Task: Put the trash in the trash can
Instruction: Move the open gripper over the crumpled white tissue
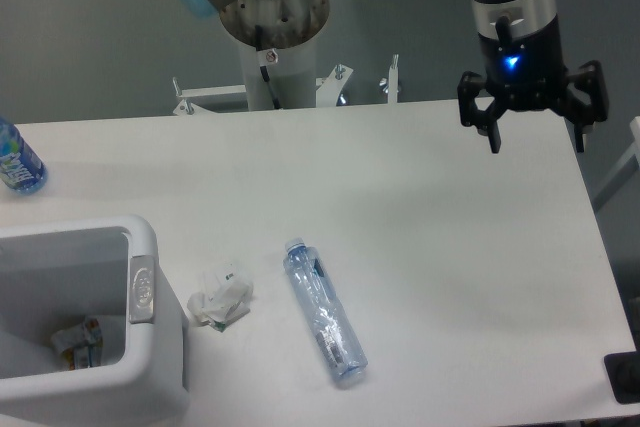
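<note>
A crumpled white paper wad [221, 298] with small green marks lies on the table just right of the trash can [160, 347], a large white bin at the front left with a grey oval emblem on its rim. A clear crushed plastic bottle [324, 311] lies flat to the right of the wad, its neck pointing away from the front edge. My gripper [536, 143] hangs open over the table's far right corner, well apart from both pieces of trash, with nothing between its fingers.
A blue-labelled water bottle [17, 162] stands at the far left edge. Some crumpled paper [77, 343] lies inside the bin. The arm's base post [278, 37] rises behind the table's back edge. A dark object [624, 377] sits off the front right corner.
</note>
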You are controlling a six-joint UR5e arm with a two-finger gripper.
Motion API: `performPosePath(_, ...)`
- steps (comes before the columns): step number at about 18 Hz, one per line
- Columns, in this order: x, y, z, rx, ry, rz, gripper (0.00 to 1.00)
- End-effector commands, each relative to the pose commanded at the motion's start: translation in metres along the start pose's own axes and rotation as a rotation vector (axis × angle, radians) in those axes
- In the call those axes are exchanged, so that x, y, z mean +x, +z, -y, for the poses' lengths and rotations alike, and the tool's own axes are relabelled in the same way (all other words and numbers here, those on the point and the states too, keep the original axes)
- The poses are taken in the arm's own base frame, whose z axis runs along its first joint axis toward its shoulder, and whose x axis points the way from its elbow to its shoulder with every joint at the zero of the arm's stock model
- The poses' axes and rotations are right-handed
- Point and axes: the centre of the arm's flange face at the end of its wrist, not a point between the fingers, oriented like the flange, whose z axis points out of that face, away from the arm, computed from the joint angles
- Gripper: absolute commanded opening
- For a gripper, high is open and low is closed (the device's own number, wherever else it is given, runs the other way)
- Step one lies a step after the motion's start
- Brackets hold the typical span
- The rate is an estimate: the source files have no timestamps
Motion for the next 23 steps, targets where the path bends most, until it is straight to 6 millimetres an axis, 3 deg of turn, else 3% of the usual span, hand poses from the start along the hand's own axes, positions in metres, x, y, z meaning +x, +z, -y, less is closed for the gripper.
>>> performPosePath(6, 0.003, -0.001, 0.004, 0.007, -0.046, 0.000, 1.00)
performPosePath(13, 0.034, 0.010, 0.016, 0.076, -0.277, -0.089, 1.00)
performPosePath(16, 0.070, 0.011, 0.034, 0.096, -0.295, -0.127, 1.00)
performPosePath(21, 0.141, 0.027, 0.066, 0.146, -0.201, -0.281, 1.00)
performPosePath(23, 0.159, 0.036, 0.072, 0.148, -0.169, -0.320, 1.00)
